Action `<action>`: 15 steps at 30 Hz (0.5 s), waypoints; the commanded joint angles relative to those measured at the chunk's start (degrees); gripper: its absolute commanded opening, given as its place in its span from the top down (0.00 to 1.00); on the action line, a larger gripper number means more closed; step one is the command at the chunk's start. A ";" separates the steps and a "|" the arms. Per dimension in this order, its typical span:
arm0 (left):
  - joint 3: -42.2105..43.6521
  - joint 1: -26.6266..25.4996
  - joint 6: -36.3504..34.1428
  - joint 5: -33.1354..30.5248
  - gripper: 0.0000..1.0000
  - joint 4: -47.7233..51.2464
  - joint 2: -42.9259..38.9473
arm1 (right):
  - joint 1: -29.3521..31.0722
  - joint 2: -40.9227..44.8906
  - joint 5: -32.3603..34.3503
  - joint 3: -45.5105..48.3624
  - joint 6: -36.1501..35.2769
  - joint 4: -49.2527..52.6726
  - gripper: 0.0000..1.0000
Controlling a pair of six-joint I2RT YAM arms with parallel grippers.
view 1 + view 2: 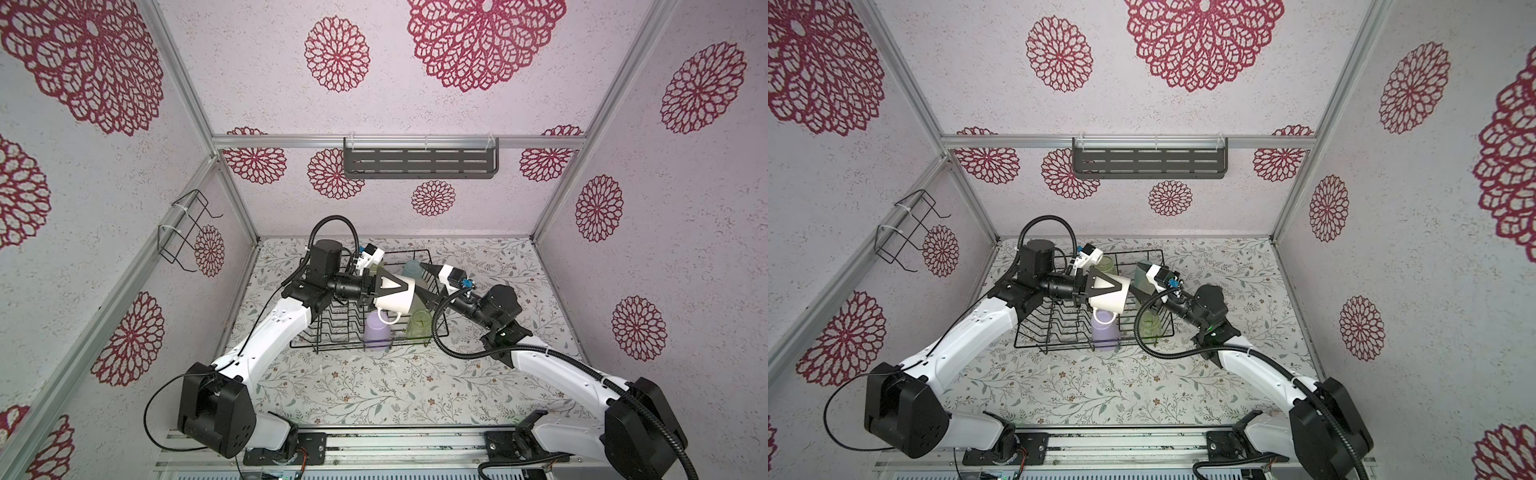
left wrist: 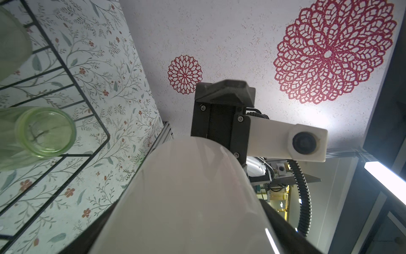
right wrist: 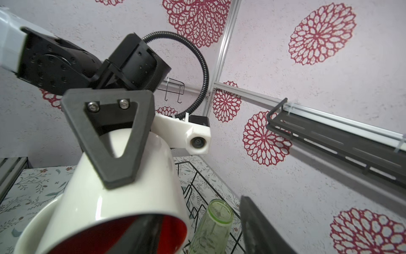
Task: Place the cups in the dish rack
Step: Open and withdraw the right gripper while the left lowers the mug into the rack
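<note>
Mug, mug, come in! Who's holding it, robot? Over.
Left gripper clamped on cream mug, above dish rack. Right gripper open, one finger inside mug mouth. Lilac tumbler racked close by. Over.

Cream mug (image 2: 186, 198) fills foreground; green glass (image 2: 46, 132), maybe inverted, in rack (image 2: 71, 77).

Both top views look from high above the front, down and toward the back wall (image 1: 478, 216), far off, holding the whole table (image 1: 374, 390). The wrist cameras sit very near the cream mug (image 2: 186, 198), on opposite sides, tilted upward, facing each other; both catch a green glass (image 2: 46, 132), perhaps the same one.
</note>
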State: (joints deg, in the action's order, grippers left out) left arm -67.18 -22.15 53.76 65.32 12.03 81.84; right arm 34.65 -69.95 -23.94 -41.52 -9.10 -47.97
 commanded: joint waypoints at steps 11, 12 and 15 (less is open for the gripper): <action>-17.30 3.26 -26.75 -23.89 0.42 36.37 8.43 | -0.29 13.79 23.16 8.36 2.95 1.45 0.25; -19.67 3.35 -29.03 -25.65 0.42 40.17 9.85 | -0.29 14.69 24.29 9.06 3.23 2.08 0.25; -28.24 3.26 -33.89 -36.14 0.43 51.54 14.40 | -0.29 16.88 26.05 11.37 4.50 2.26 0.25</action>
State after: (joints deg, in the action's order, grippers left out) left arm -89.62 -19.07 28.73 39.22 51.75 94.63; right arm 34.63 -55.29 -3.03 -31.16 -6.92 -45.25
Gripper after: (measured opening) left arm 0.893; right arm 0.747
